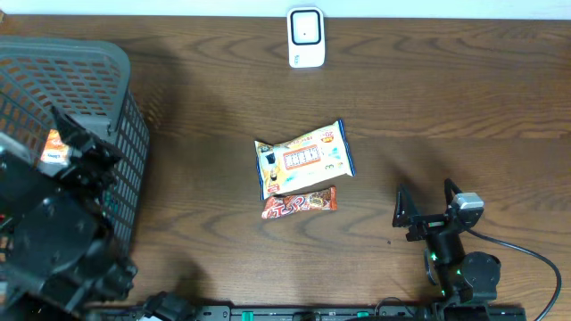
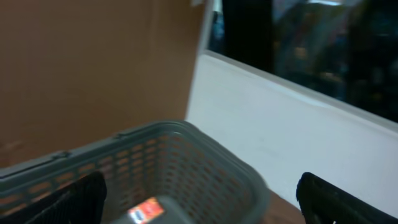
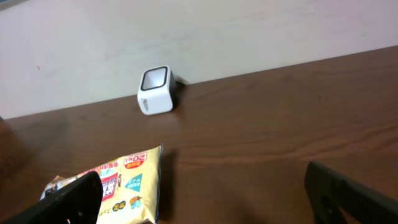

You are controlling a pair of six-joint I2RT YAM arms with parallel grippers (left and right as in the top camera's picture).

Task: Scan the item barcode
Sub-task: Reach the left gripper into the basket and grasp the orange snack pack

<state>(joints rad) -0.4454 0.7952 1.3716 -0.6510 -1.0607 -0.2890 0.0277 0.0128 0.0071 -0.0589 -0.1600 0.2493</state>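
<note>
A white barcode scanner stands at the table's far edge and also shows in the right wrist view. Mid-table lies a yellow snack bag, with a red snack bar just in front of it. My right gripper hovers open to the right of both, holding nothing. My left gripper is open above the grey basket, where a small orange-labelled item lies between its fingers' line of sight.
The basket fills the table's left end, and the left arm covers much of it. A white wall runs behind the scanner. A cable trails from the right arm near the front edge.
</note>
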